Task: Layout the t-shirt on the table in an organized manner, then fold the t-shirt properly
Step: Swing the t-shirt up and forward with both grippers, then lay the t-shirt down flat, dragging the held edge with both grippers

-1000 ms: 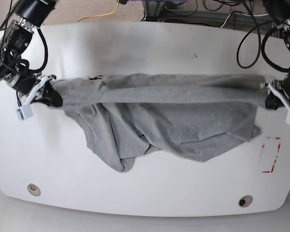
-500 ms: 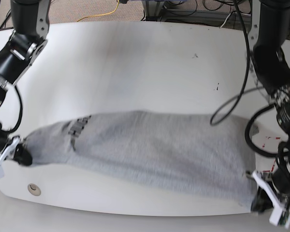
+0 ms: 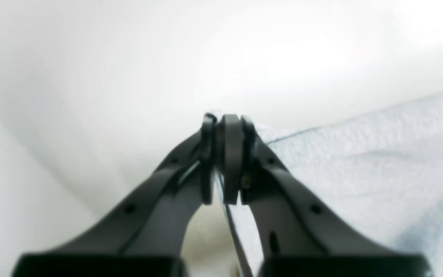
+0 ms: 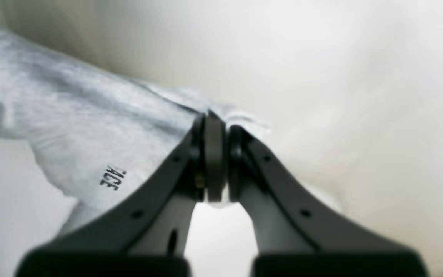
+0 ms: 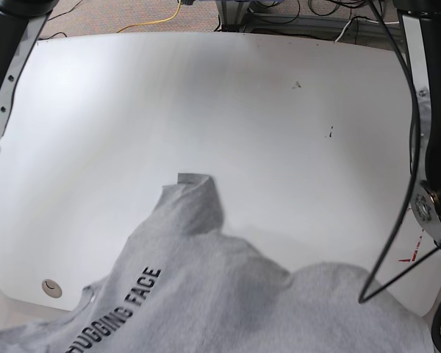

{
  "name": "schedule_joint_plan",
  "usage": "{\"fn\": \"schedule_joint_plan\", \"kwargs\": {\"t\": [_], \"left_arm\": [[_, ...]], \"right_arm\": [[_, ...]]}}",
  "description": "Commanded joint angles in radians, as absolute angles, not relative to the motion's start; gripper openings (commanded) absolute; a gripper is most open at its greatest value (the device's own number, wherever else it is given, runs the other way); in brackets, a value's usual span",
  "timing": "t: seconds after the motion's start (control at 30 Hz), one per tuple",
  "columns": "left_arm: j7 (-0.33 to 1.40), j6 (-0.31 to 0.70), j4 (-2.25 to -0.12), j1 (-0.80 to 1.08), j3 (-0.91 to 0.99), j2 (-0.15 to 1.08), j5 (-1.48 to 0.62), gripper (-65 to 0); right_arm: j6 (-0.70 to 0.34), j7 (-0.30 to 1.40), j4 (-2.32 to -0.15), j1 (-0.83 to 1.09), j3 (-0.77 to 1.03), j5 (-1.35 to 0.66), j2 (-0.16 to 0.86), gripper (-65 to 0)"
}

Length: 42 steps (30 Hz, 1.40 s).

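Observation:
The heather-grey t-shirt fills the bottom of the base view and covers the front edge of the white table. It bears black "HUGGING FACE" lettering, and one folded tip reaches the table's middle. Both grippers are out of the base view, below its lower edge. In the left wrist view my left gripper is shut on a hem of the t-shirt, which spreads to the right. In the right wrist view my right gripper is shut on a bunched edge of the t-shirt, which spreads to the left.
A round metal grommet sits at the front left. A bit of red tape shows at the front right. Dark specks mark the far right. The left arm and right arm stand along the table's sides. Cables lie behind the table.
Both grippers have pulled the t-shirt from the table's middle toward the front edge and out of the base view. The shirt now spreads wide with its lettering showing.

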<state>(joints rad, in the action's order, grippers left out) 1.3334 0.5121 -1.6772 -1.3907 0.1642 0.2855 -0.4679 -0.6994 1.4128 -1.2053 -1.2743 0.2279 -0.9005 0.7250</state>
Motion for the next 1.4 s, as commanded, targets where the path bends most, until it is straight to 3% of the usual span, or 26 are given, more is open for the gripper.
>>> {"fn": "schedule_joint_plan", "kwargs": {"t": [0.0, 0.23, 0.77, 1.07, 1.37], "left_arm": [[1.288, 0.512, -1.636, -1.469, 0.166, 0.291, -0.456, -64.4], [1.291, 0.512, -1.629, -1.429, 0.17, 0.292, -0.476, -64.4], [1.348, 0.512, -1.781, -0.963, 0.3, 0.3, -0.591, -64.4], [1.354, 0.512, -1.854, -0.519, 0.44, 0.328, -0.667, -64.4], [1.354, 0.512, -1.854, -0.131, 0.607, 0.332, -0.765, -64.4]], "right_arm": [[-0.698, 1.396, -1.216, -1.354, 0.196, -0.897, 0.76, -65.0], [-0.698, 1.396, -1.216, -1.283, 0.193, -0.981, 0.814, -65.0], [-0.698, 1.396, -1.31, -0.68, 0.443, -1.182, 0.888, -65.0], [-0.698, 1.396, -1.557, -0.139, 0.714, -1.23, 0.742, -65.0], [-0.698, 1.396, -1.727, 0.194, 0.771, -1.225, 0.538, -65.0]]}}
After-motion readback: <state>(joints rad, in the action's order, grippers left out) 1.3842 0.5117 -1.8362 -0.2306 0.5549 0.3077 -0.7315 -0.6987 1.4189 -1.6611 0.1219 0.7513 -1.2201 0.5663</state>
